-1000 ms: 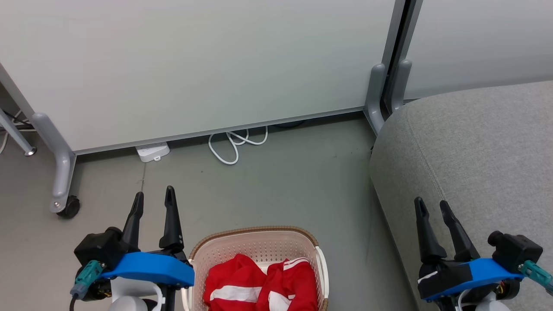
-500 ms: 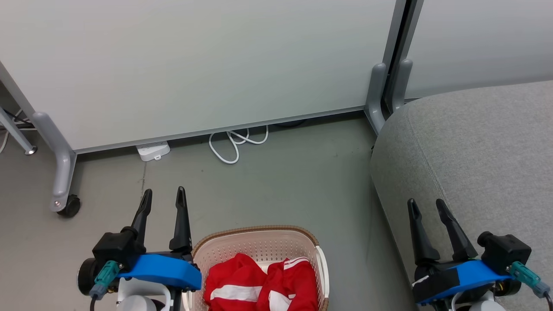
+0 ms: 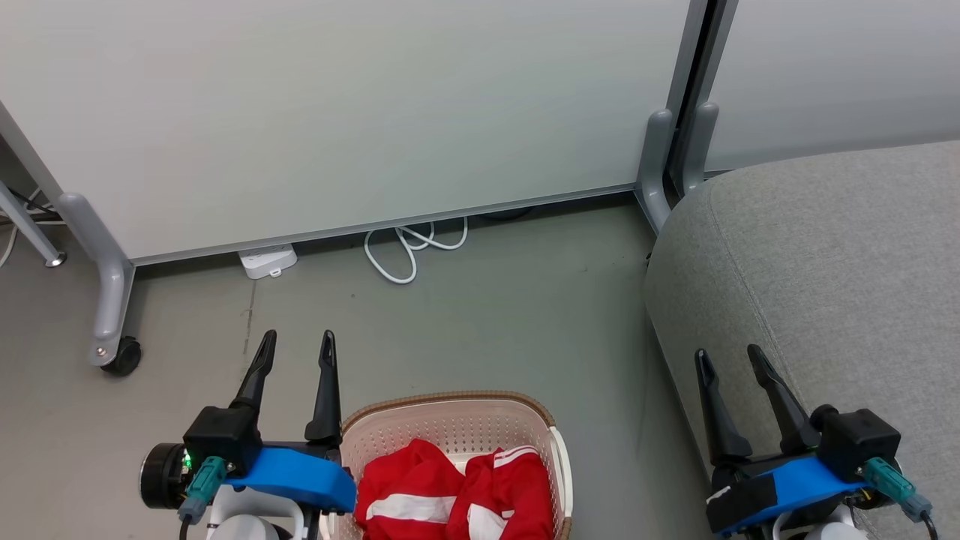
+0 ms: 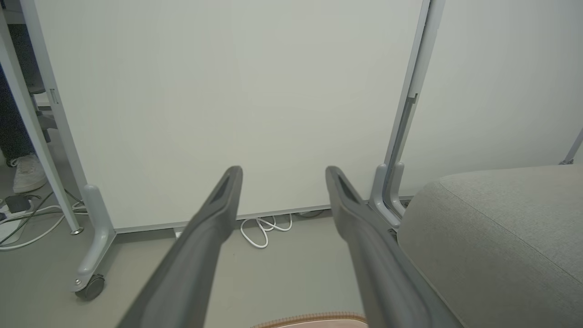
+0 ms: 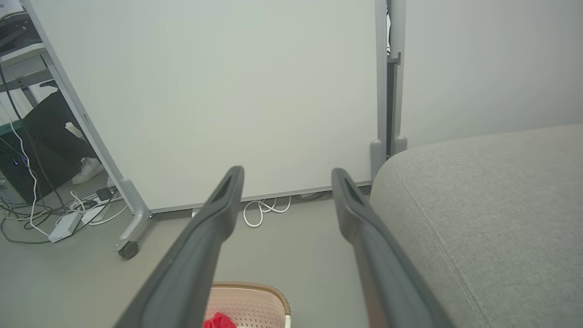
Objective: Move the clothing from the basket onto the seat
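The cream basket (image 3: 450,424) with a brown rim stands on the floor at the bottom centre of the head view. Red clothing (image 3: 457,491) with white stripes lies bunched inside it. The grey seat (image 3: 832,255) fills the right side. My left gripper (image 3: 298,341) hangs open just left of the basket's near corner, nothing between its fingers. My right gripper (image 3: 729,356) is open over the seat's left edge, also empty. The left wrist view shows the basket rim (image 4: 314,319) and the seat (image 4: 501,237). In the right wrist view a bit of clothing (image 5: 219,321) peeks from the basket (image 5: 255,303).
A white partition panel (image 3: 337,112) on grey castor legs (image 3: 112,300) stands behind the basket. A white cable (image 3: 409,251) and a power strip (image 3: 266,261) lie at its foot. Bare grey floor (image 3: 487,330) lies between panel, basket and seat. A person's shoe (image 4: 27,173) shows beyond the panel.
My left gripper has shifted right toward the basket and a little lower. My right gripper has shifted left along the seat's edge. Both stay open.
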`<state>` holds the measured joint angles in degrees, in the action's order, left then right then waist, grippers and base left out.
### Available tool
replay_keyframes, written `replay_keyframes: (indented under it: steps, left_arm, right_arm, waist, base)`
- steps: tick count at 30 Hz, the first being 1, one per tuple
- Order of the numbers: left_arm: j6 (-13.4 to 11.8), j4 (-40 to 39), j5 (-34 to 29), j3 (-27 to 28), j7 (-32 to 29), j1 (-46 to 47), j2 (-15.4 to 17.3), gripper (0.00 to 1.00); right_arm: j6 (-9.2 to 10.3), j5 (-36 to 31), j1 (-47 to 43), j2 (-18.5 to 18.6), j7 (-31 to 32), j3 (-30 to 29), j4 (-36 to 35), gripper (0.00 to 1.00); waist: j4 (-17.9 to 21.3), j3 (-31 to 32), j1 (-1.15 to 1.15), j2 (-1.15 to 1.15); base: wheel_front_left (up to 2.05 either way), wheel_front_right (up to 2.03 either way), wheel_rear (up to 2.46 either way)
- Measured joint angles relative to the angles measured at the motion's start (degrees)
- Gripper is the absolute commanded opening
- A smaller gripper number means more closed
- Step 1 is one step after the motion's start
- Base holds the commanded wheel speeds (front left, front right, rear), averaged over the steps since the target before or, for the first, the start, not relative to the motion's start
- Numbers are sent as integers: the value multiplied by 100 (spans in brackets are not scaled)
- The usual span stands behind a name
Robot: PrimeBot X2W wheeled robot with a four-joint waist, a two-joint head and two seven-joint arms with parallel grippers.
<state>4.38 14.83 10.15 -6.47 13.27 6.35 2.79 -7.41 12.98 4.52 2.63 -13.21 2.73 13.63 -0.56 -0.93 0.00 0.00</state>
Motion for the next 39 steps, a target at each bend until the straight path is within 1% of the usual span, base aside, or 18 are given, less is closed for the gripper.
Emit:
replay_keyframes:
  steps: [17,34,39]
  left_arm:
    - [68,232,-510,-113,174,58,2,100]
    - [75,344,-508,-155,175,78,4,100]
    - [171,521,-577,-231,175,278,4,100]
  right_arm:
    - [-7,-694,5,5,-176,52,103,100]
    - [-7,-695,5,7,-177,60,160,100]
    - [-7,-695,37,7,-177,78,167,100]
  waist:
    - [-18,-6,0,0]
    - [-38,1,0,0]
    - [-24,-58,0,0]
  base:
    - [0,0,0]
    - [0,0,0]
    - [0,0,0]
